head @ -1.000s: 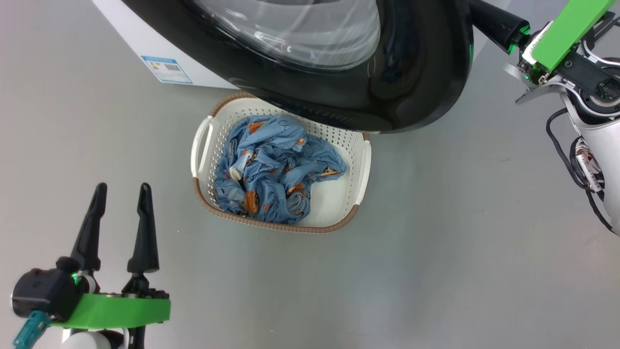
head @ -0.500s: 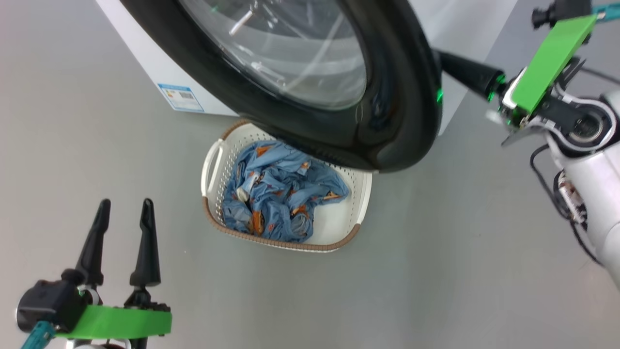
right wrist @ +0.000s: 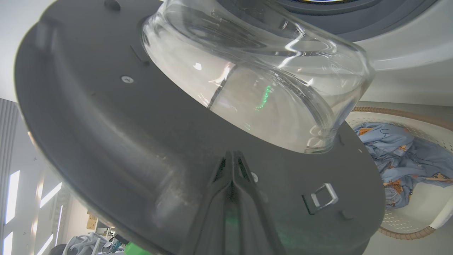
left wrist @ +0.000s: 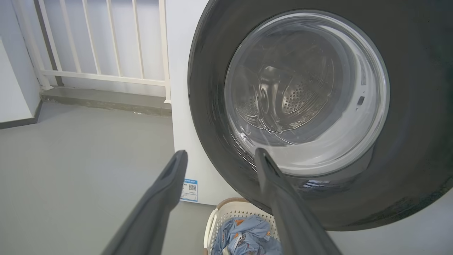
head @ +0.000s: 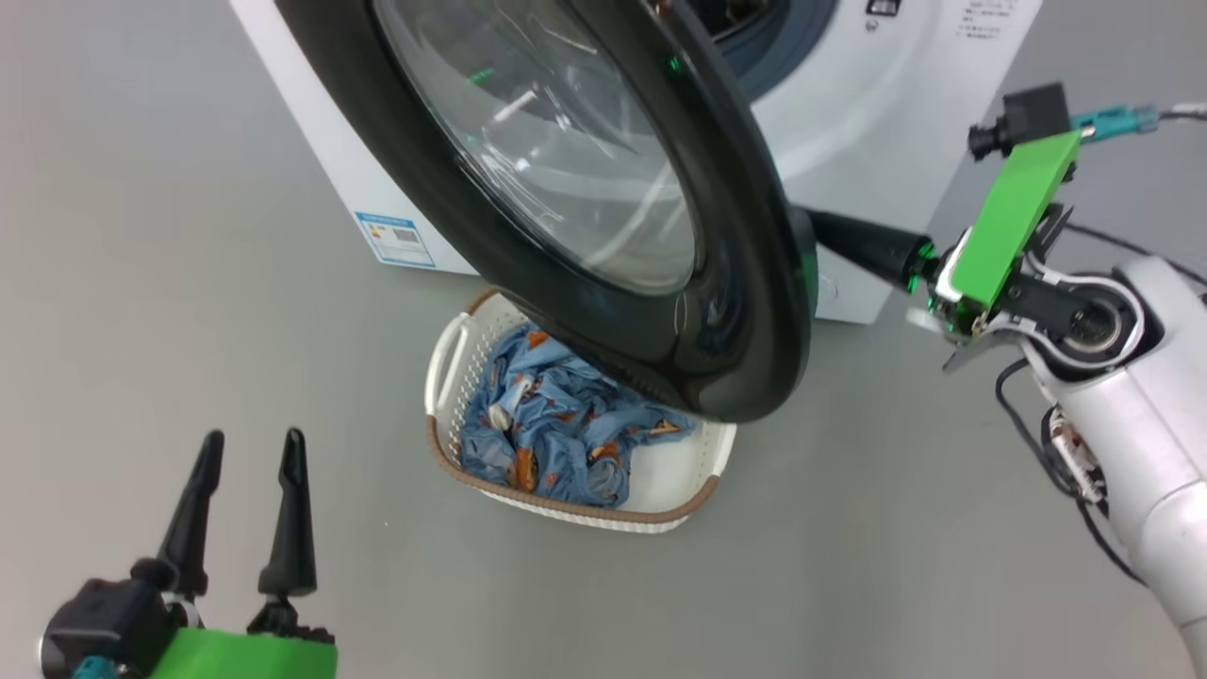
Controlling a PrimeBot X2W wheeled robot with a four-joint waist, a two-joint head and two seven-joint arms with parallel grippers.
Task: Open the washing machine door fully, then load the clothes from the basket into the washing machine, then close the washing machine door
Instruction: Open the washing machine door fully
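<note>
Now the washing machine (head: 849,123) stands with its washing machine door (head: 745,311) swung partly open above the basket (head: 566,506) on the floor (head: 141,283), the clothes (head: 556,434) bundled inside. Right end effector (right wrist: 231,161), fingers pressed together, meets the door's inner face; left end effector (head: 253,438) hangs spread, empty.

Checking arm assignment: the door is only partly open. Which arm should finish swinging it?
Right. The right gripper, shut, sits against the inner face of the washing machine door, near its free edge. The left gripper hangs open in front, apart from the door, nearer the basket.
</note>
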